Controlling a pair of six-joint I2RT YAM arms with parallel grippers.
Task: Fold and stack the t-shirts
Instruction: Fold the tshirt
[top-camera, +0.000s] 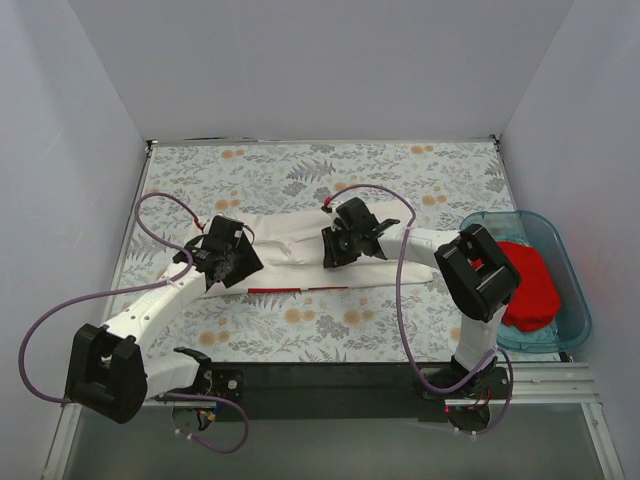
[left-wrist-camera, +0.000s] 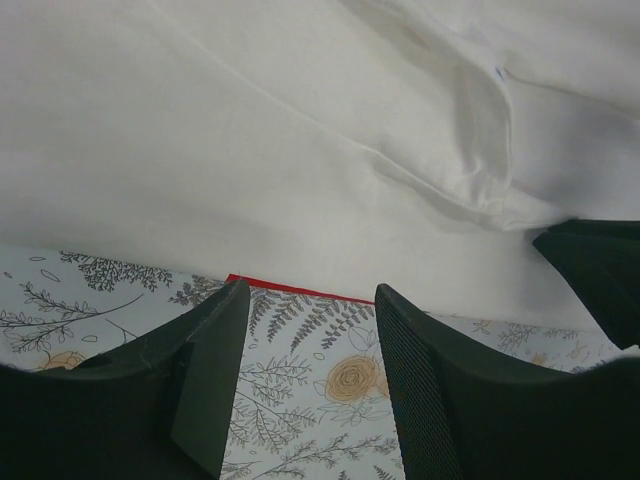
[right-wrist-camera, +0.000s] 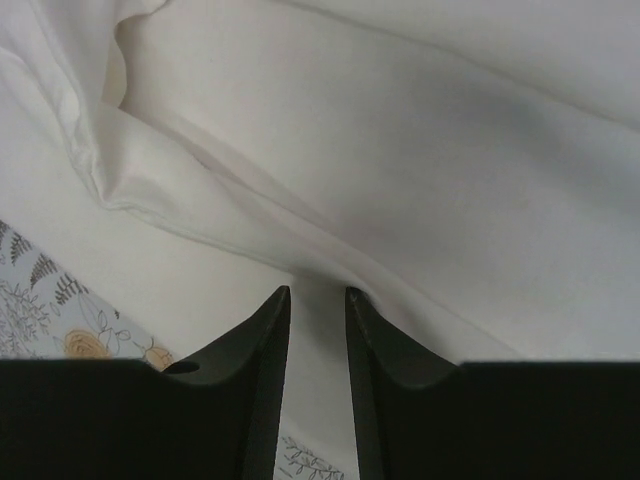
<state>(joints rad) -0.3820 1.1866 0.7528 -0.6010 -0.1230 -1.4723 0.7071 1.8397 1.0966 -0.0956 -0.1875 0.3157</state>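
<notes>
Here the left end effector stands with its jaws well apart and empty. Between its fingers only the flowered tabletop shows. Just ahead of the tips runs a thin red edge, the near border of the white t-shirt, which fills everything beyond in loose ridges and a soft fold.

The right end effector has its jaws drawn narrow, with only a slim gap between them. White cloth shows through that gap, and a creased ridge runs up from the tips to their left. I cannot tell whether the cloth is pinched or only lies beneath.

In the view from above, the shirt stretches as a long band from one end effector to the other. Well off beyond the right one, past its own arm, the red t-shirt sits bunched in a blue tub.

By my judgement the step in hand is folding the white shirt, and the red one is not yet begun. The next move calls for the left jaws to slip forward under the red edge and close. Both sides should then lift together so the band folds evenly. A slack or one-sided grip would likely drag the cloth askew.
</notes>
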